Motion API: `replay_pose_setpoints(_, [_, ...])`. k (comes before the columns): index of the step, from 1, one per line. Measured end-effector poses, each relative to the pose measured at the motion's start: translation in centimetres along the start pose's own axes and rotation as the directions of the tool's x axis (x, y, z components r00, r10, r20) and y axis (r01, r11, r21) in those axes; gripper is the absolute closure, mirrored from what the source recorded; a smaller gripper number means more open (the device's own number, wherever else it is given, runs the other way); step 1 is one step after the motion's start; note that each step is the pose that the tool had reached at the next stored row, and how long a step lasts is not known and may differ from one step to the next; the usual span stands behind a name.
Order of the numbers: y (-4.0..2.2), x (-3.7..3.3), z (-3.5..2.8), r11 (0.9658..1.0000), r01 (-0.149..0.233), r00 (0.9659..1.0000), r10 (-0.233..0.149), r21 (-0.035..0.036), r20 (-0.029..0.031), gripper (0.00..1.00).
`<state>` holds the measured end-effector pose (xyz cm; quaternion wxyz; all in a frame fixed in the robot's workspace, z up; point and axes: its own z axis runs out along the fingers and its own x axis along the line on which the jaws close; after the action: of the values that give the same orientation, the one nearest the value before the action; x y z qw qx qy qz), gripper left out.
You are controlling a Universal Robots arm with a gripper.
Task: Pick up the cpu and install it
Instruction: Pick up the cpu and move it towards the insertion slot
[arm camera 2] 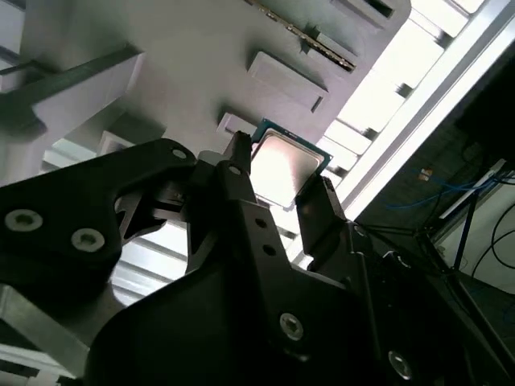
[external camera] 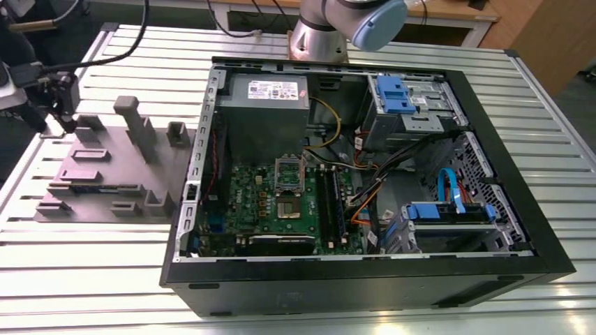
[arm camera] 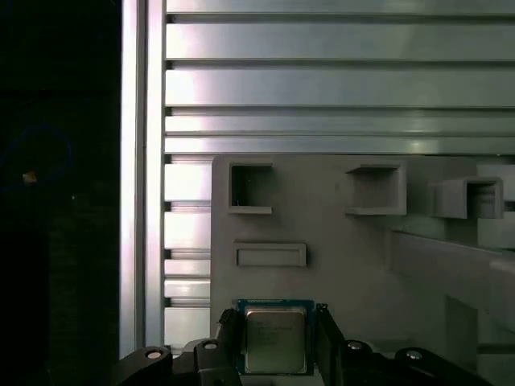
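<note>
Well-seen cpu under a clipped claw

In the first wrist view the cpu (arm camera: 276, 346) lies just inside the picture's edge, but most of the claw's (arm camera: 276, 312) body is cut away. In the second wrist view the claw's dark fingers cover only the cpu's side edges. The chip hangs clear of the grey fixture (arm camera: 322, 209) beneath the claw. In the exterior view the arm (external camera: 345, 28) is cut by the picture's edge.

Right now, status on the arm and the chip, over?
Gripper shut on the chip, at the grey fixture. Computer case open, apart. Nothing seen blocking.
</note>
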<state>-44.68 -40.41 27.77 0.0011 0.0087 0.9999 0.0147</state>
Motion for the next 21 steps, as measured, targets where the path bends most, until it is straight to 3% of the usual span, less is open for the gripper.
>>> replay_pose_setpoints(21, [0.28,-0.02,-9.54,1.0000,0.000,1.0000,0.000,-0.0002,0.0002,0.53])
